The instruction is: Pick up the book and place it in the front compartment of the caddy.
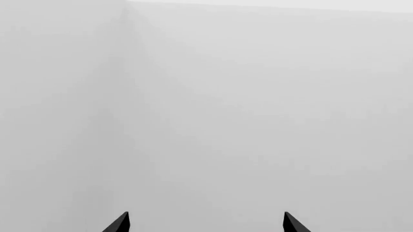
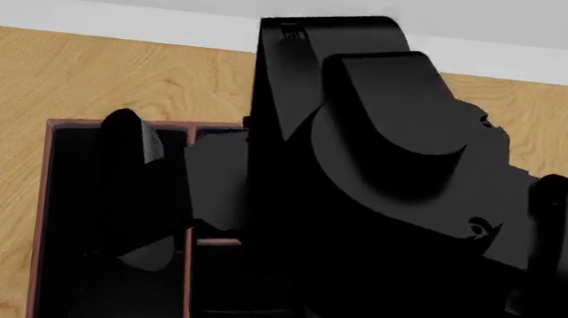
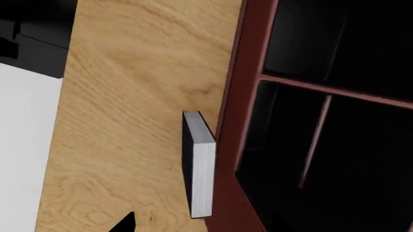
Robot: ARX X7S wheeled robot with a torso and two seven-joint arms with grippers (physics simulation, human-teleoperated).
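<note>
The book point(image 3: 200, 169) stands on its edge on the wooden table, black cover and white page edges showing, close against the outer wall of the red-brown caddy point(image 3: 242, 96). My right gripper point(image 3: 206, 224) is just short of the book's near end. One fingertip point(image 3: 125, 223) shows far out to the side, over bare wood; the other is lost against the caddy's dark inside. It holds nothing. My left gripper point(image 1: 206, 224) is open and empty, facing a blank grey wall. In the head view the caddy point(image 2: 42, 206) is partly hidden by my black arm, and only a small white bit of the book shows at the bottom edge.
The wooden table point(image 2: 83, 77) stretches behind and left of the caddy. In the right wrist view its edge runs beside the book, with white floor point(image 3: 26, 145) beyond it. Thin dividers point(image 3: 316, 140) split the caddy's black interior. My arm point(image 2: 386, 184) blocks most of the head view.
</note>
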